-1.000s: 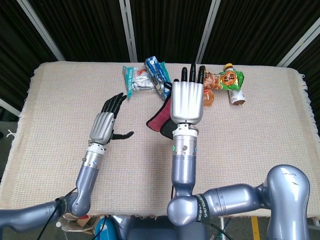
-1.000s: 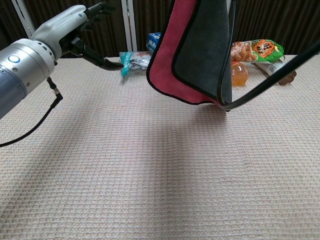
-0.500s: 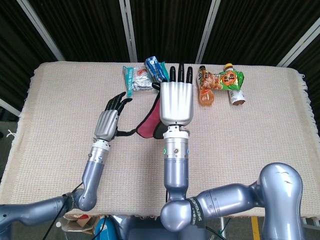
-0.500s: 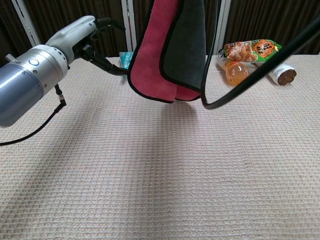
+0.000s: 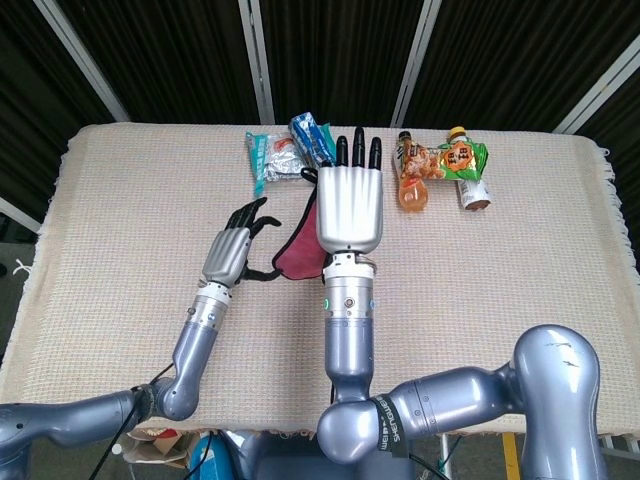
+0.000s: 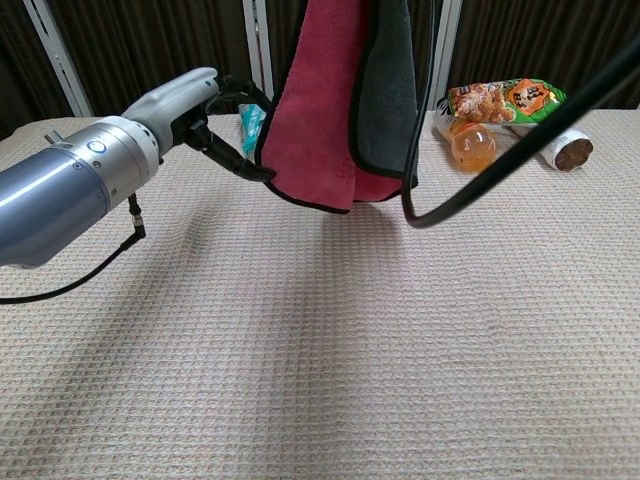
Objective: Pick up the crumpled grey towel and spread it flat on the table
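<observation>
Both hands work here. Our right hand [image 5: 350, 205] grips the towel [image 6: 340, 120], dangling it beneath so it unfolds. Our left hand [image 5: 235, 250], fingers apart and empty, sits beside its edge to catch it.

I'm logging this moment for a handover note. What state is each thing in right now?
Towel: lifted clear of the table, hanging folded, red side and grey side showing.
Right robot hand: raised, holding the towel's top.
Left robot hand: fingers at the towel's lower left edge; grip unclear.
Orange drink bottle: lying on its side.
Green snack bag: lying flat.
Blue snack packets: lying at the far edge.
Table: covered by beige cloth.
</observation>
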Motion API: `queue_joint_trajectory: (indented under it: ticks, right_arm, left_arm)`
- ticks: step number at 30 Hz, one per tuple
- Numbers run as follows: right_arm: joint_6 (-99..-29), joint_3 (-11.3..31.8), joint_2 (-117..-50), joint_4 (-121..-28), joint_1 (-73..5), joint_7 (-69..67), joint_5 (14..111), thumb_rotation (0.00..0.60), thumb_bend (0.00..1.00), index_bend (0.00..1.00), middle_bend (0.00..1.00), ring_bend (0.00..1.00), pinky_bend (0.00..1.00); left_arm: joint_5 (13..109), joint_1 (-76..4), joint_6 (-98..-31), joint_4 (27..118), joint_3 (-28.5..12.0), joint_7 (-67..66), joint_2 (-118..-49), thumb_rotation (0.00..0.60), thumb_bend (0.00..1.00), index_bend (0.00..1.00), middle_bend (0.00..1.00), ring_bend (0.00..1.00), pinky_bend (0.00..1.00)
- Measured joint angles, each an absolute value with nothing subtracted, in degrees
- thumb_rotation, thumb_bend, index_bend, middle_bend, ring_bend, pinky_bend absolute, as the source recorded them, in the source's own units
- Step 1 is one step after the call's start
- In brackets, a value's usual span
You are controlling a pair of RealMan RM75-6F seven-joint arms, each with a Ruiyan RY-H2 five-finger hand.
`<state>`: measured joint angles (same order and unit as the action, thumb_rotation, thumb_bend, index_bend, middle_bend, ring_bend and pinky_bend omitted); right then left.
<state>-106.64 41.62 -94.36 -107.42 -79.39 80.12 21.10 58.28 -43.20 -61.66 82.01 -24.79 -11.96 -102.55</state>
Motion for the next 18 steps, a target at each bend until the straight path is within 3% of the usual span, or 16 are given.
queue_joint_trajectory:
  ticks: [9,18]
  right_arm:
    - [-107.08,41.28,-94.58,-107.53,-80.15,79.69,21.07,0.6,0.67,0.68,0.24,0.11,0.15]
    - [-107.75,40.84,-94.83,-107.77,-80.62,79.44,20.94,0.6,0.67,0.69,0.24,0.11,0.16]
  left_arm:
    - [55.2,-43.96,-58.9,82.52,-24.13,-11.23,-102.62,0.6,0.26,0.43,0.04,0.0,0.02]
    - [53.73,-44.69,-57.93,82.22,-23.96,-10.65,-102.87,0.6,0.34,0.5,0.05,0.0,0.02]
